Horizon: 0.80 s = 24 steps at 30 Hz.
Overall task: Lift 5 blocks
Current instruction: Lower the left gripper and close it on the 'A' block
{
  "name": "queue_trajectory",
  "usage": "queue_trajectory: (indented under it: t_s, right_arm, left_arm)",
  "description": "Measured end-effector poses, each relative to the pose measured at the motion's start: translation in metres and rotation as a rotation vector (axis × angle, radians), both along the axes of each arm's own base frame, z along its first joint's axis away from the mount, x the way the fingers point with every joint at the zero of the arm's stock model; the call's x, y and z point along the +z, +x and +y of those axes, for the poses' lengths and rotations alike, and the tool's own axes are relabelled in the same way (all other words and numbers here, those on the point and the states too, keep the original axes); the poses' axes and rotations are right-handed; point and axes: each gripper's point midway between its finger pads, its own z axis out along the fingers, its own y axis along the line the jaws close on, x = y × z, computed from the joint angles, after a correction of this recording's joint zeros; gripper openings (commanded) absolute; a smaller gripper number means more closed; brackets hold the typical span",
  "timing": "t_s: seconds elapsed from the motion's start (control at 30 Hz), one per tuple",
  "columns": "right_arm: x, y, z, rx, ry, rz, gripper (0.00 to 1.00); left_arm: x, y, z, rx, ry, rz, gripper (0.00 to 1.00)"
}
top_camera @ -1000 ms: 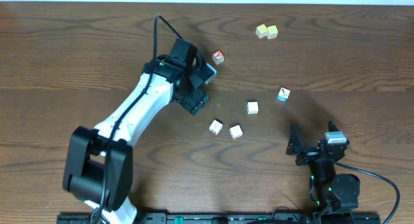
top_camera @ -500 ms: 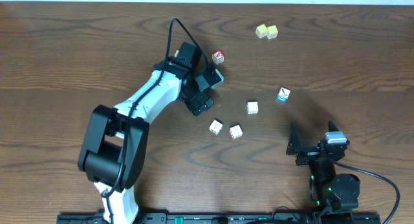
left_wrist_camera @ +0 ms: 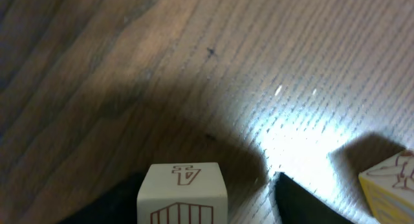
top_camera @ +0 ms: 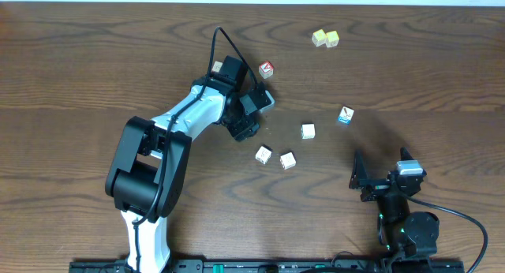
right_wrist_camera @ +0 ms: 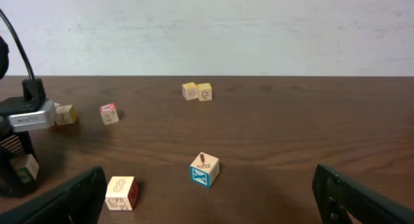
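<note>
Swung rightward since the earlier frame, the left gripper (top_camera: pixel 245 126) now hangs over a block (left_wrist_camera: pixel 182 193), which sits between its spread jaws (a gap shows on the block's right side, so no pinch yet). The step looks like a grasp: next, close squarely and lift straight up. A red cube (top_camera: pixel 267 69) lies near, so room there is tight. A second block (top_camera: pixel 263 155) and a third (top_camera: pixel 287 160) sit just beside each other; a fourth (top_camera: pixel 308 131) and a fifth (top_camera: pixel 345 115) stand apart, well inside the table (top_camera: pixel 442 76) edges. The right gripper (right_wrist_camera: pixel 210 208) waits wide open, unmoved.
</note>
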Motion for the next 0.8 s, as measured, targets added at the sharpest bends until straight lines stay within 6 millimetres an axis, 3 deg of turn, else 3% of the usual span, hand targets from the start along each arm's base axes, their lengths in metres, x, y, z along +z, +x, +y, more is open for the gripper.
queue_trajectory:
  t_s: [0.2,0.23,0.37,0.47,0.8]
  right_arm:
    - [0.0000,0.0000,0.0000,0.000,0.000,0.000,0.99]
    - [0.0000,0.0000,0.0000,0.000,0.000,0.000,0.99]
    - [0.0000,0.0000,0.0000,0.000,0.000,0.000,0.99]
    - [0.0000,0.0000,0.0000,0.000,0.000,0.000,0.99]
    - [0.0000,0.0000,0.0000,0.000,0.000,0.000,0.99]
  left_arm:
    - [-0.0004,-0.0004,0.0002,-0.002,0.001,0.001,0.58]
    - [-0.0004,-0.0006,0.0002,-0.002,0.001,0.002,0.53]
    - [-0.0008,-0.0019,0.0008,0.001,0.003,0.009,0.52]
    - [-0.0008,-0.0018,0.0010,0.015,0.003,0.013,0.41]
    - [-0.0021,0.0000,0.0056,0.134,0.022,0.043,0.34]
